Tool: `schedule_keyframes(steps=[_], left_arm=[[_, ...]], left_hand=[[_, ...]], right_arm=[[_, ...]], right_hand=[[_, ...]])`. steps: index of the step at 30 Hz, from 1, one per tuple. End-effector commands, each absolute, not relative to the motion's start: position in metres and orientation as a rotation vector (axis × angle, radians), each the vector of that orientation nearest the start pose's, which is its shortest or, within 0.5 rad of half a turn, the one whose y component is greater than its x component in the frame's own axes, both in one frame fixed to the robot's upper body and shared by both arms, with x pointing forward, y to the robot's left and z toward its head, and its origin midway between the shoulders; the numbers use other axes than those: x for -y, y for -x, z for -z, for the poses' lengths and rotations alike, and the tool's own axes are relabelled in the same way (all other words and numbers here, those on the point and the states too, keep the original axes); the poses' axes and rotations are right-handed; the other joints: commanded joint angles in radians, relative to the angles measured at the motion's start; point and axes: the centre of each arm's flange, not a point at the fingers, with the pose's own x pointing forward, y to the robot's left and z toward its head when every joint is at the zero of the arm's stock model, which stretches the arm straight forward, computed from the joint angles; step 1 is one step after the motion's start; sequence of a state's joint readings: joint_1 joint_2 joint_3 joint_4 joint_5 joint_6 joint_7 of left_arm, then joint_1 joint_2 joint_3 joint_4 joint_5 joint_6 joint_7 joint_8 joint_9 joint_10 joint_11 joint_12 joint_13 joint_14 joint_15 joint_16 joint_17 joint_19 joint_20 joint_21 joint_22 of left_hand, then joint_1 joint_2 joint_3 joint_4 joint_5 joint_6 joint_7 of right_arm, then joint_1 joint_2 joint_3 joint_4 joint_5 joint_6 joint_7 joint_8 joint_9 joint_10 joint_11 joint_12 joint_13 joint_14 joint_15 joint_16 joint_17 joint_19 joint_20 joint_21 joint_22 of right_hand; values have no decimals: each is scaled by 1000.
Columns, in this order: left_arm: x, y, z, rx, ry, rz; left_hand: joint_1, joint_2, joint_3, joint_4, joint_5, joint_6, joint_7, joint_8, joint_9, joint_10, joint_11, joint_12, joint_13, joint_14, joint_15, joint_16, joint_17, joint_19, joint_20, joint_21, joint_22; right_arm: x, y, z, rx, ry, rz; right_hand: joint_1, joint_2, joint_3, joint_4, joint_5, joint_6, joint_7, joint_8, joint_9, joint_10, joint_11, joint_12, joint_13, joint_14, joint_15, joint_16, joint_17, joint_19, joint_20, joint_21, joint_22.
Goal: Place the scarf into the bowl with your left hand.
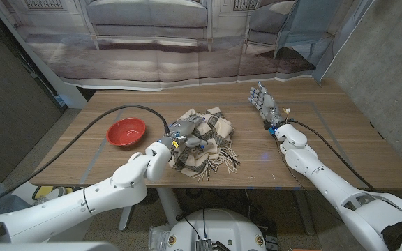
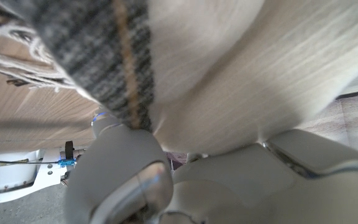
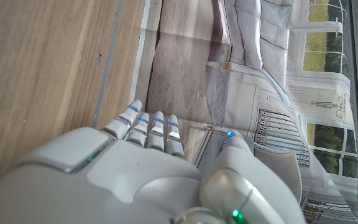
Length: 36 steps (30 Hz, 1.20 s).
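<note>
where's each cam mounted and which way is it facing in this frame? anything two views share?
Head view: on the robot's head, looking down the table; both arms, left hand on the scarf, red bowl, right hand empty.
Left wrist view: on the left wrist, pressed close against the scarf; left hand below.
Right wrist view: on the right wrist, facing along the right hand toward the backdrop.
Shared: head and left wrist views both see the scarf.

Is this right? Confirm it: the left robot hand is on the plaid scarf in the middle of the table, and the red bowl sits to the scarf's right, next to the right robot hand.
One detail is wrong. The head view shows the red bowl to the left of the scarf, far from the right robot hand. The rest stands: the left robot hand is on the plaid scarf mid-table.
</note>
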<state>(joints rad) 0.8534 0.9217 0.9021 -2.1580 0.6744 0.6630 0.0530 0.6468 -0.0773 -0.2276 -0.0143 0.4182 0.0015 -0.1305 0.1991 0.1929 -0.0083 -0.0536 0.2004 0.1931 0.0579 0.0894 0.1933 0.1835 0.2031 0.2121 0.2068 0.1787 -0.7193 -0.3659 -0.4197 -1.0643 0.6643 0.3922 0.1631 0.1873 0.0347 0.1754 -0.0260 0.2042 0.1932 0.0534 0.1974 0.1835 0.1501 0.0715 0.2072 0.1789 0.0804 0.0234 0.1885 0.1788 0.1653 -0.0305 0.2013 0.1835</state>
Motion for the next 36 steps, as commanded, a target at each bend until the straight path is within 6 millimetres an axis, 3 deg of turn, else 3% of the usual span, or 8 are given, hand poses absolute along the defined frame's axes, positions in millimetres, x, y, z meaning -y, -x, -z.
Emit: schedule_keyframes(steps=[1,13,18,25,30,34,36], left_arm=[[-142,-524,70,501,-1619,-38],[-135,-531,76,458,-1666,-25],[-131,-534,80,414,-1695,-17],[-130,-537,81,378,-1697,-3],[-129,-539,80,361,-1705,-5],[-129,-539,78,349,-1709,-13],[-129,-540,77,338,-1701,0]], left_hand=[[13,0,-1,-9,4,-5,-3,-4,4,-5,-4,1,3,-8,-2,-4,2,-7,5,-1,3],[23,4,-1,-12,6,-1,-5,-1,5,-11,-4,-1,3,-18,-9,-8,2,-10,5,-3,3],[46,12,-1,-19,9,-3,-8,0,5,-24,6,-2,3,-93,-9,-24,3,-35,5,-14,2],[63,22,3,-24,12,-9,-11,-1,5,-42,7,-7,3,-94,-11,-16,3,-35,4,-13,3],[93,40,13,-34,15,-15,-13,0,6,-45,8,-3,4,-78,-19,-5,4,-6,1,0,6],[133,60,26,-48,16,-19,-14,2,7,-45,7,1,5,-58,-24,4,4,45,0,18,9],[170,77,38,-62,14,-16,-16,6,9,-43,2,5,5,-40,-29,8,4,98,-1,34,11]], right_arm=[[247,-683,31,614,-109,-309],[247,-684,34,609,-111,-310],[247,-684,34,607,-112,-308],[246,-685,34,604,-109,-308],[245,-687,34,604,-108,-311],[244,-687,32,607,-107,-312],[244,-686,32,607,-108,-311]], right_hand=[[2,-2,-4,-3,2,2,-3,-2,4,9,0,5,5,7,1,0,5,9,1,4,3],[2,-1,-5,-3,2,2,-4,-3,4,10,-1,5,5,8,0,0,5,9,2,4,3],[2,-1,-5,-4,2,2,-4,-3,4,11,-1,5,5,8,1,-1,5,9,2,4,3],[2,-1,-5,-4,2,3,-5,-2,4,11,-3,5,5,9,0,-1,4,10,5,4,3],[2,0,-6,-5,2,3,-5,-2,4,12,-2,5,5,10,0,0,4,10,5,4,3],[2,0,-6,-5,3,4,-4,-2,4,13,-3,5,5,11,1,0,4,10,6,4,3],[2,0,-6,-5,3,4,-5,-2,4,13,-3,5,5,11,1,0,4,10,6,4,3]])
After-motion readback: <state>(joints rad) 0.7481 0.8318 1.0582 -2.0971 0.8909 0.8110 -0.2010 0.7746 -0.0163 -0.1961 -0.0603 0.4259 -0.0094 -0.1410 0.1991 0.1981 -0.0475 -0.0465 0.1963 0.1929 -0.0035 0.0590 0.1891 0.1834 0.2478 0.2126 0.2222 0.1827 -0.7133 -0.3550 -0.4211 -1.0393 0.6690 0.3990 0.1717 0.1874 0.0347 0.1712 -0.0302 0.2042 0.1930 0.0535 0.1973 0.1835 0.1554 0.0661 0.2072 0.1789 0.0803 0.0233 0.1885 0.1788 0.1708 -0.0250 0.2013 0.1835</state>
